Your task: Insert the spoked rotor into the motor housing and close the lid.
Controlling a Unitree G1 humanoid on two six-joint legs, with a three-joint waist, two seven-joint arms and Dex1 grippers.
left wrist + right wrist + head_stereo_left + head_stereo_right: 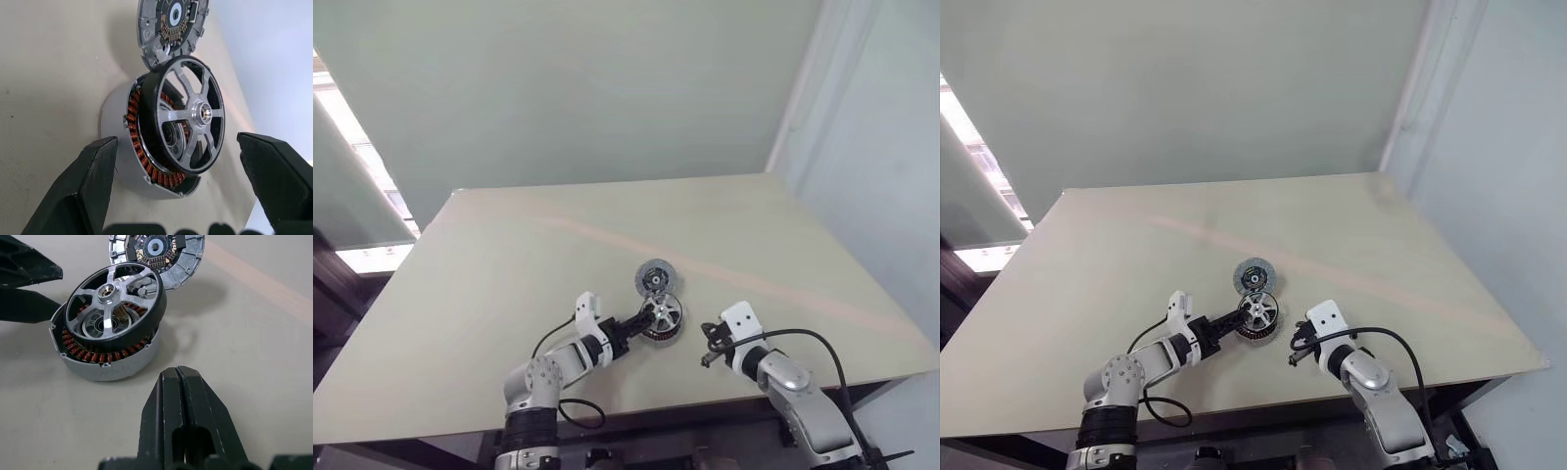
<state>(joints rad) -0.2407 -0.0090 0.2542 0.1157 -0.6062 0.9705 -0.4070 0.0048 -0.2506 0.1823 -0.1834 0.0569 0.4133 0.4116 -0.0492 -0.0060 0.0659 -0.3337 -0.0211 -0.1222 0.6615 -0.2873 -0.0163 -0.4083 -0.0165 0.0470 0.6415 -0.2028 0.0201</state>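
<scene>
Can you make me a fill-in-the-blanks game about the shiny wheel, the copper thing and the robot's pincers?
1. The silver spoked wheel with a black rim sits tilted on the round housing with ______-coloured windings.
2. The left pincer has its black fingers ______, one on each side of the wheel.
3. The right pincer has its fingers ______.
4. The flat round grey metal lid lies on the beige ______, touching the housing.

Missing words: copper; open; shut; table
</scene>
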